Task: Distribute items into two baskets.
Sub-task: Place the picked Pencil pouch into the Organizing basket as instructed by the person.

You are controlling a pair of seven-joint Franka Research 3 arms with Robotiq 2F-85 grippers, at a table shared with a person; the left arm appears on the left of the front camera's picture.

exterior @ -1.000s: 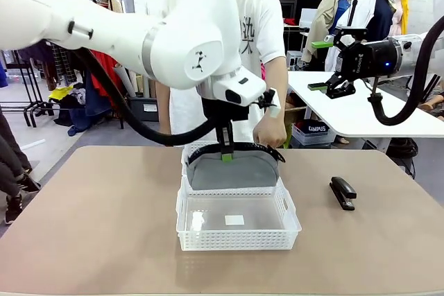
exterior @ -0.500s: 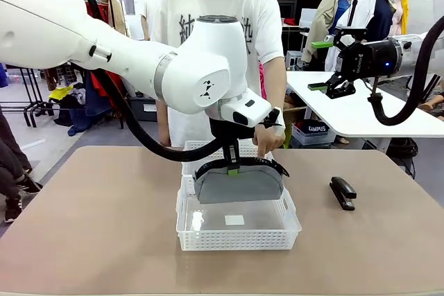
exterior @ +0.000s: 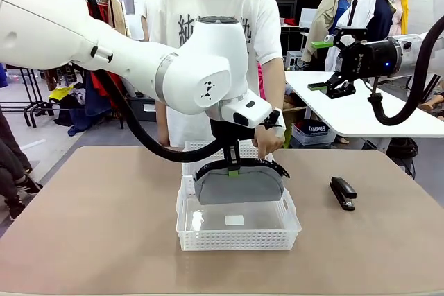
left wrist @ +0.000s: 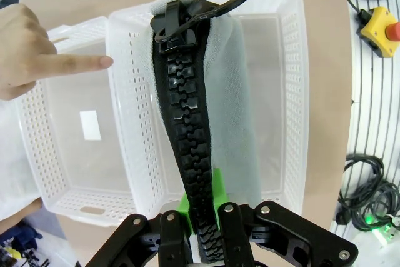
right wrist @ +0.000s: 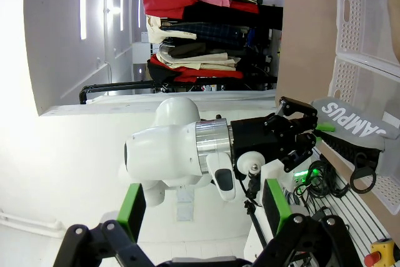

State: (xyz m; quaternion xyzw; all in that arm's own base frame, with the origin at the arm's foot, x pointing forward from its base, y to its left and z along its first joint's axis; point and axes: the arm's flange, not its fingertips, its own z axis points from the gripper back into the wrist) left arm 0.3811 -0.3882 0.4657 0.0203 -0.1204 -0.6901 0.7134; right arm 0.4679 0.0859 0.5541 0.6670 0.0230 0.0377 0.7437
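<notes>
My left gripper (exterior: 234, 169) is shut on the black zipper of the grey pencil pouch (exterior: 239, 186), which hangs over the far part of the near basket (exterior: 236, 240). The far basket (exterior: 201, 149) lies right behind it. In the left wrist view the left gripper (left wrist: 200, 199) pinches the zipper (left wrist: 190, 136), and the pouch (left wrist: 237, 117) hangs over the right-hand basket (left wrist: 295, 92). The person's hand (exterior: 267, 145) is at the baskets, its finger (left wrist: 81, 62) pointing at the wall where they meet. The black stapler (exterior: 343, 193) lies on the table to the right. My right gripper (exterior: 320, 66) is open, raised at the right.
The left-hand basket (left wrist: 37, 129) in the left wrist view has a white sticker on its base. Bare brown table (exterior: 90, 220) spreads to the left and right of the baskets. The right wrist view looks from my open right gripper (right wrist: 203, 207) at the left arm and the pouch (right wrist: 356, 126).
My left gripper has lowered the pouch a little, with only a slight move sideways or toward me. The right arm and the stapler have not moved.
</notes>
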